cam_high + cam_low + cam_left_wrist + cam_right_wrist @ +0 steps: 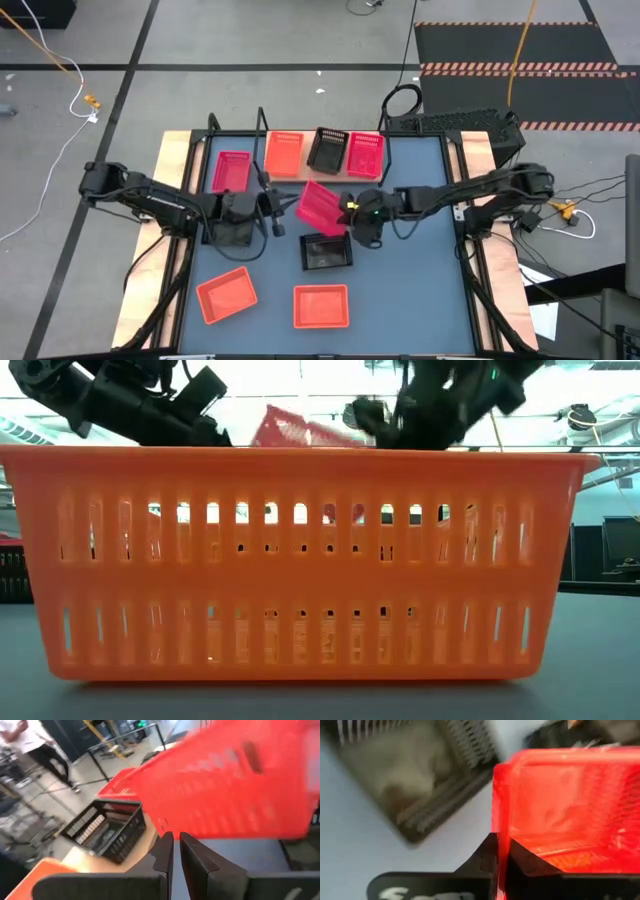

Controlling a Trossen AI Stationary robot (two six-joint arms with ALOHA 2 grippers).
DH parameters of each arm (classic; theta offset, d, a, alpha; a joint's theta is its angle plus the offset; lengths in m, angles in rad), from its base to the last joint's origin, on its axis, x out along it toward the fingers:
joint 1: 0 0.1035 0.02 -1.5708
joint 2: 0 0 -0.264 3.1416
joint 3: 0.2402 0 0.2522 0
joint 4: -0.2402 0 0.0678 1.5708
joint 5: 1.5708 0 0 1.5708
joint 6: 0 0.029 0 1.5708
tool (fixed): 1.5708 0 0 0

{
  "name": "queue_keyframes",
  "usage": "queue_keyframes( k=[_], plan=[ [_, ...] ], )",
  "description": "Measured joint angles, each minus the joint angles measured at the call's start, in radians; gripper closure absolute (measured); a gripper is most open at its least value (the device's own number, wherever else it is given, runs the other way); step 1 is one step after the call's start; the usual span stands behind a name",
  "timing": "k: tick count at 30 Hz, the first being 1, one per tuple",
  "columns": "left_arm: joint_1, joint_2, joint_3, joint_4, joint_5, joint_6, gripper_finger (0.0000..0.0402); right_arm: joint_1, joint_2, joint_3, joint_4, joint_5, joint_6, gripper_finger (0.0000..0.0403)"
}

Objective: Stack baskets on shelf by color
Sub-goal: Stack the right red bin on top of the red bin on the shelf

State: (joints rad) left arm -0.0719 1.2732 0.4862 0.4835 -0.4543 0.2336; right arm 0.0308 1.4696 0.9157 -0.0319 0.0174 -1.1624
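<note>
Right claw (350, 213) is clamped on the rim of a pink basket (322, 207), holding it tilted in the air above the tabletop (410, 290). A black basket (326, 250) sits just below and beside that claw. Left claw (274, 205) is nearly closed and empty, just across the pink basket from the right one. On the shelf (176, 160) beyond both claws stand orange, black and pink baskets.

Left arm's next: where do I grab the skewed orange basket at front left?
Probably its back rim wall, the one nearest the left gripper. The orange basket sits upright, open side up and skewed, so come straight down, one of the jaws inside, one outside, wrist turned to match.
</note>
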Motion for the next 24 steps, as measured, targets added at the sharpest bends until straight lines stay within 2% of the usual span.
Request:
queue_keyframes(
  k=[2,4,6,7,8,11,13,18,24],
  plan=[
    [-0.019,-0.002,0.000,-0.001,-0.045,-0.007,0.0364,0.002,-0.036,0.035,-0.018,-0.012,0.061,0.0401],
    [-0.038,-0.003,0.000,0.010,-0.119,-0.007,0.0364,-0.005,-0.055,0.084,-0.035,0.032,0.160,0.0401],
    [-0.053,-0.003,0.000,0.032,-0.193,-0.007,0.0364,-0.026,-0.064,0.155,-0.077,0.122,0.297,0.0401],
    [-0.064,-0.002,0.000,0.042,-0.185,-0.006,0.0364,-0.046,-0.063,0.208,-0.075,0.226,0.372,0.0402],
    [-0.073,0.002,0.000,0.043,-0.188,0.003,0.0364,-0.070,-0.061,0.265,-0.105,0.279,0.452,0.0402],
    [-0.075,0.001,0.000,0.092,-0.200,0.038,0.0364,-0.134,-0.023,0.424,-0.325,0.367,0.632,0.0402],
    [-0.077,-0.001,0.000,0.121,-0.206,0.064,0.0364,-0.180,0.018,0.507,-0.462,0.370,0.703,0.0402],
    [-0.077,0.000,0.000,0.126,-0.209,0.072,0.0364,-0.250,0.106,0.627,-0.659,0.339,0.848,0.0402],
    [-0.077,0.000,0.000,0.104,-0.209,0.049,0.0364,-0.311,0.213,0.629,-0.847,0.344,1.011,0.0403]
  ],
)
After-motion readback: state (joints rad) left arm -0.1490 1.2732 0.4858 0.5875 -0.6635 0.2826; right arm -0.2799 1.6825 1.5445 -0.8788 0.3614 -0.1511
